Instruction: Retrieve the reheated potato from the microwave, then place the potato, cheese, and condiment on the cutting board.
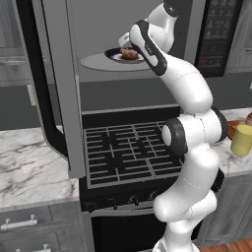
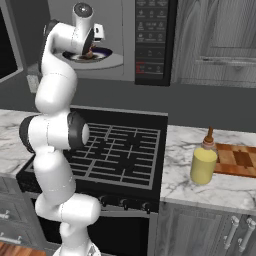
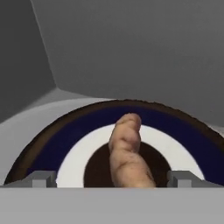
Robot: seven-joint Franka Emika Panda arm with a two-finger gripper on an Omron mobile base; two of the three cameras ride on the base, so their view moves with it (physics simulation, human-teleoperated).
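**Reaching into the open microwave, end effector spread around the potato**

Looking through your hand view, you see the end effector [image 3: 112, 179] with its two tips spread wide, one at 8 o'clock and one at 4 o'clock of the frame, and the potato [image 3: 126, 151] lying between them. Neither tip touches it. The potato is a tan oval lump resting on a plate [image 3: 65, 135] with a dark centre, a white ring and a dark blue band, which sits on the pale turntable [image 3: 26, 120] inside the microwave [image 3: 131, 48].

From your left base view, the microwave door [image 1: 59, 88] hangs swung open at 9 o'clock of the arm, and the potato [image 1: 129, 53] shows on its plate [image 1: 114, 54] just beside the hand. The stove [image 1: 128, 152] lies below.

From your right base view, the condiment bottle [image 2: 204, 162] stands upright on the marble tabletop [image 2: 200, 192] at 3 o'clock of the stove [image 2: 120, 150], touching or just beside the near edge of the checkered cutting board [image 2: 237, 160]. The microwave's button panel [image 2: 152, 40] sits at 3 o'clock of the cavity.
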